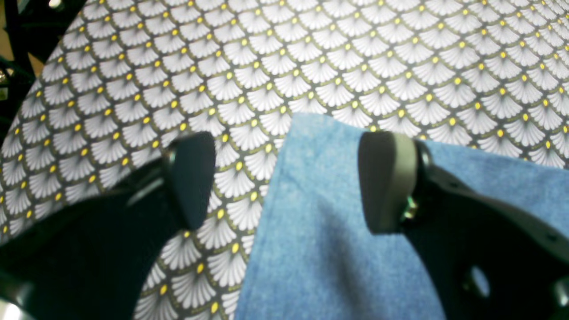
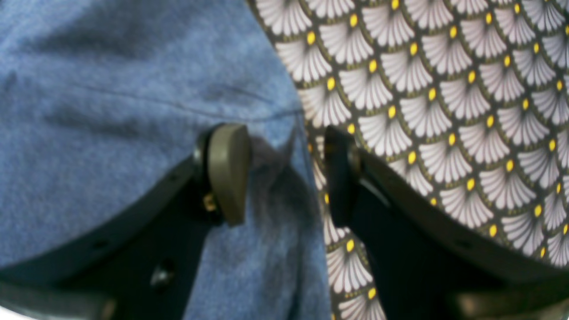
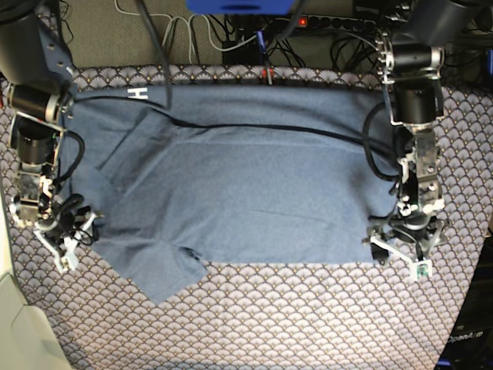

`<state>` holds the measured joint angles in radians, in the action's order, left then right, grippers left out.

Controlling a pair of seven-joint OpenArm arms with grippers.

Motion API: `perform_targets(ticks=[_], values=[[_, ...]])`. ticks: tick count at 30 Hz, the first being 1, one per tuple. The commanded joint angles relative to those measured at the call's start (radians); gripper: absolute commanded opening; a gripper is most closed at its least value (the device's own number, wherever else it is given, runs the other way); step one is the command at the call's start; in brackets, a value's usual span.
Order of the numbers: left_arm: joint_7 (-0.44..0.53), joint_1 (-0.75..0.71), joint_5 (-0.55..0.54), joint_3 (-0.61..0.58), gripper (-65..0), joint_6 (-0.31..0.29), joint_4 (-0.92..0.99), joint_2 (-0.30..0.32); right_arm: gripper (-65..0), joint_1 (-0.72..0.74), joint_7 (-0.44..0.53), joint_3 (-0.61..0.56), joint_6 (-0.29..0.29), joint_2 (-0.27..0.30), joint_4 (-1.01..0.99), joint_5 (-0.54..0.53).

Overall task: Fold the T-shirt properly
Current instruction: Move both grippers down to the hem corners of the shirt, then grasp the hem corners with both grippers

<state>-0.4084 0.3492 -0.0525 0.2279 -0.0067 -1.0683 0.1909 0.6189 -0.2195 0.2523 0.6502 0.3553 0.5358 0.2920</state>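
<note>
Two grippers straddle the shirt [image 3: 239, 185] edges on the tablecloth [image 3: 308, 324]. Left gripper [image 1: 286, 182] fingers apart; right gripper [image 2: 284, 173] fingers apart, nothing clamped

free: bare tablecloth [image 3: 308, 324] along the near bench edge and corners | blocked: T-shirt [image 3: 246, 185] across centre; black cable [image 3: 254, 128] lying over it

Both arms reach down, jaws apart.
The left gripper [image 1: 284, 182] gapes wide; the right gripper [image 2: 284, 173] stands narrower, nothing between its pads.
</note>
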Motion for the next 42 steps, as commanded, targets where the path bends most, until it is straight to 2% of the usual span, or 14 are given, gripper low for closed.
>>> perform_targets(ticks=[1,12,17,19,25,26,31,39,42], values=[[0.024,0.014,-0.002,0.003,-16.3,0.001,-0.019,0.011,-36.1,0.031,0.038,0.003,-0.008,0.018,0.014,-0.014],[0.03,-0.003,-0.002,0.003,-16.3,0.001,-0.014,0.017,-36.1,0.006,0.048,0.003,-0.008,0.012,0.013,-0.014],[0.136,-0.005,0.0,0.003,-16.0,0.001,-0.01,0.02,-36.9,-0.018,0.048,0.0,-0.007,0.009,0.013,-0.015],[0.148,-0.002,0.0,0.003,-16.0,0.001,-0.005,0.02,-40.6,-0.02,0.048,-0.001,-0.007,0.003,0.013,-0.015],[0.153,0.08,0.0,0.003,-16.0,0.001,0.162,0.02,-64.0,-0.021,0.048,-0.001,-0.007,-0.003,0.013,-0.015],[0.162,0.098,0.0,0.003,-16.0,0.001,0.193,0.02,-65.0,-0.021,0.048,-0.001,-0.007,-0.003,0.013,-0.015],[0.299,0.133,0.0,0.001,-16.0,0.001,0.314,0.02,-65.0,-0.021,0.048,-0.001,-0.007,-0.003,0.013,-0.015],[0.423,0.19,0.0,0.001,-16.0,0.001,0.492,0.019,-65.0,-0.021,0.048,-0.001,-0.007,-0.003,0.013,-0.015],[0.455,0.216,0.0,-0.063,-16.0,0.001,0.546,0.02,-65.0,-0.021,0.048,-0.001,-0.007,-0.003,0.013,-0.015]])
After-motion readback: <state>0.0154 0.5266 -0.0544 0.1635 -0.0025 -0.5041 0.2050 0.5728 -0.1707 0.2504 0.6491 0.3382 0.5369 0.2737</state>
